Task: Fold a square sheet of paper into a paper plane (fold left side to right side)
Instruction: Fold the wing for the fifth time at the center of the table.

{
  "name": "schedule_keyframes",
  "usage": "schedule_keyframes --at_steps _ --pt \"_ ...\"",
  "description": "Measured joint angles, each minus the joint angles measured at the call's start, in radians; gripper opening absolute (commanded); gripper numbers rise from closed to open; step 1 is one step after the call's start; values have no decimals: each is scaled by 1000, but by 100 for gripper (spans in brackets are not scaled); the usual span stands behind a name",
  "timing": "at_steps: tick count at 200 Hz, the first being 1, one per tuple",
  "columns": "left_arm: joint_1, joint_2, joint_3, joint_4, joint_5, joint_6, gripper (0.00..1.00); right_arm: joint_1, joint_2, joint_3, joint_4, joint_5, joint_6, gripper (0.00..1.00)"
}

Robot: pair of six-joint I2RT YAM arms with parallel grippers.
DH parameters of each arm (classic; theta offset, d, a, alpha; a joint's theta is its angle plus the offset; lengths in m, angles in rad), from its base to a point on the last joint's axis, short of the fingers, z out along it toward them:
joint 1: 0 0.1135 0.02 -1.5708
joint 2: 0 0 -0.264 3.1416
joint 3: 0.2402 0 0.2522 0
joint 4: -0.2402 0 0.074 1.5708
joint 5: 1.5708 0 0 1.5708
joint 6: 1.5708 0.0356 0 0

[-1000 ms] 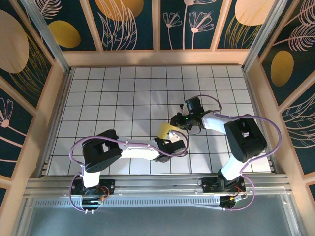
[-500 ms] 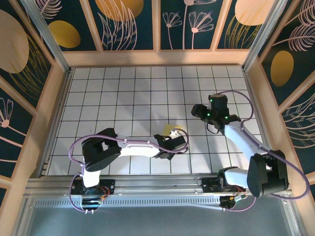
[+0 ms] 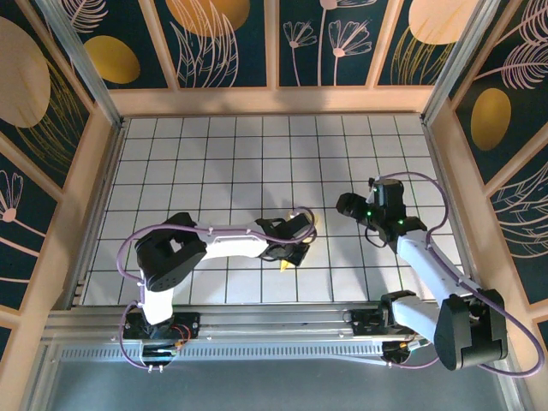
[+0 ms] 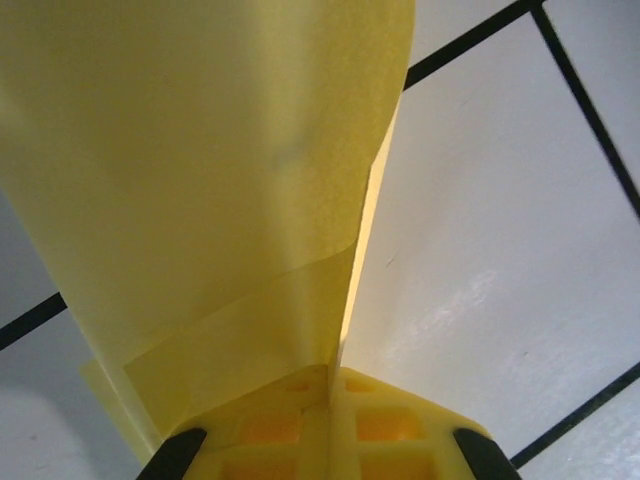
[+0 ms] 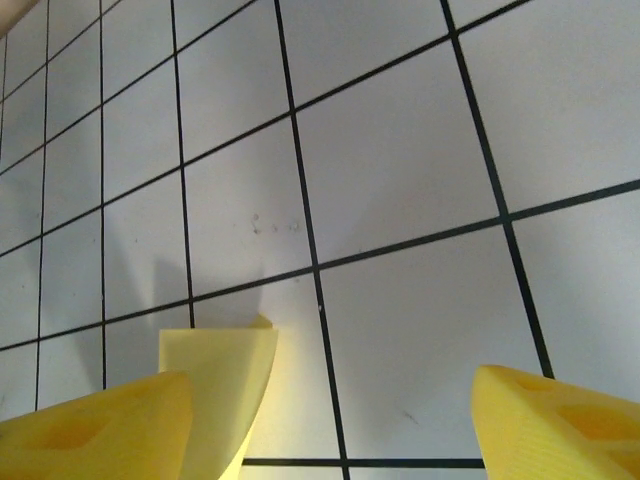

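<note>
Pinching the yellow paper [image 4: 200, 150] with our left gripper [image 4: 330, 375], jaws closed on it, we held it stretching ahead; our right gripper [image 5: 332, 390] gaped empty, paper just beside one fingertip.

Yellow paper [image 3: 285, 264] mostly beneath left gripper [image 3: 301, 233]

We recorded a table [image 3: 214, 171] of white square tiles ruled by thin black lines, framed by a pale wooden rim [image 3: 274, 101] on 3 sides. A few faint specks [image 5: 275, 225] marked 1 tile. Whether the folded sheet of paper [image 5: 228, 375] rested on the tiles, we could not tell.
</note>
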Motion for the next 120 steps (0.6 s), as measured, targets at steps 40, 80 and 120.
schedule_keyframes --at_steps 40,80,120 --pt "60 -28 -92 152 143 -78 0 0 -4 -35 19 -58 8 75" --pt "122 -55 -196 308 269 -158 0 0 -5 -91 89 -146 36 75" --pt "177 -63 -288 470 387 -246 0 2 -5 -133 164 -211 73 74"
